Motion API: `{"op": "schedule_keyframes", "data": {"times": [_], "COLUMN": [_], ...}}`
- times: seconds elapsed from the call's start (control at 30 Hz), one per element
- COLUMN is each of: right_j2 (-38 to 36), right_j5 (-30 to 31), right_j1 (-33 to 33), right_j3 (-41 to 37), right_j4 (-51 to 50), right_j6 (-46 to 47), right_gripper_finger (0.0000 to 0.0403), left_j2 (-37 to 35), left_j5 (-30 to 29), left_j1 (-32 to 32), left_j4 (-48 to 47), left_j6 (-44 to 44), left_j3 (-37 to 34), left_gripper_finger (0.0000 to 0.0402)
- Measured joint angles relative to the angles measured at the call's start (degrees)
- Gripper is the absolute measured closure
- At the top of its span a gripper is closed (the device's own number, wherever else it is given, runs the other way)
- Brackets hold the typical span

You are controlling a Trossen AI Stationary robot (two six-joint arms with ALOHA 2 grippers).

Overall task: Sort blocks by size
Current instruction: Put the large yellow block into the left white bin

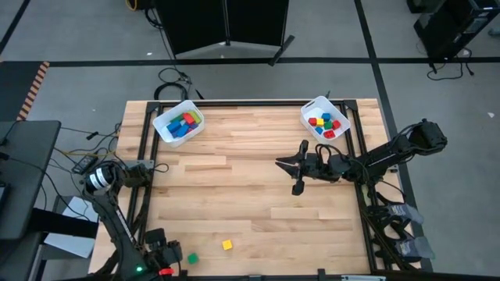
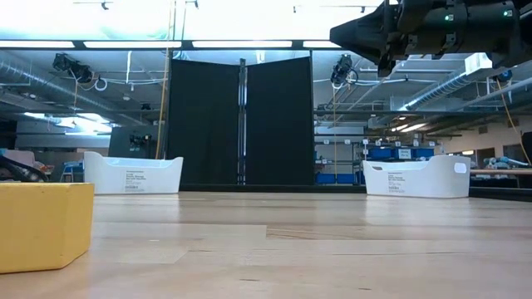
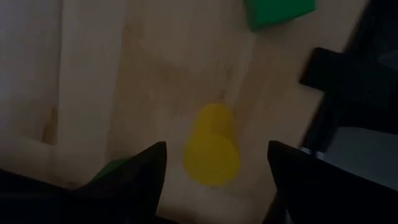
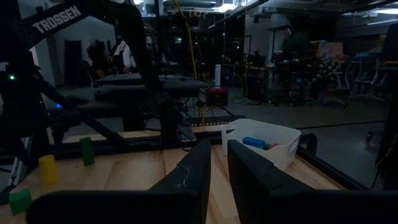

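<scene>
With left gripper (image 3: 214, 163) open over yellow block (image 3: 211, 144), I risk nudging green block (image 3: 277, 12); right gripper (image 1: 297, 173) near-closed, empty.

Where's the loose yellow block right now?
In the high view the yellow block lies on the table near its front edge, left of centre, just right of the green block and the left gripper, whose fingers are open.

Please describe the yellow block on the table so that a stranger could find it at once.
Look at the wooden table from above and go to its near edge, far from both white bins. The yellow block lies there on bare wood; its only close neighbour, toward the left gripper, is the green block.
</scene>
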Motion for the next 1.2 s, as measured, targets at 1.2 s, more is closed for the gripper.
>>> {"op": "schedule_keyframes", "data": {"times": [1.2], "right_j2": [0.0], "right_j5": [0.0], "right_j1": [0.0], "right_j3": [0.0], "right_j4": [0.4], "right_j6": [0.0], "right_gripper_finger": [0.0337], "left_j2": [0.0], "left_j5": [-0.2], "left_j1": [0.0], "left_j4": [8.8], "left_j6": [-2.3], "left_j3": [-6.7], "left_gripper_finger": [0.0266]}}
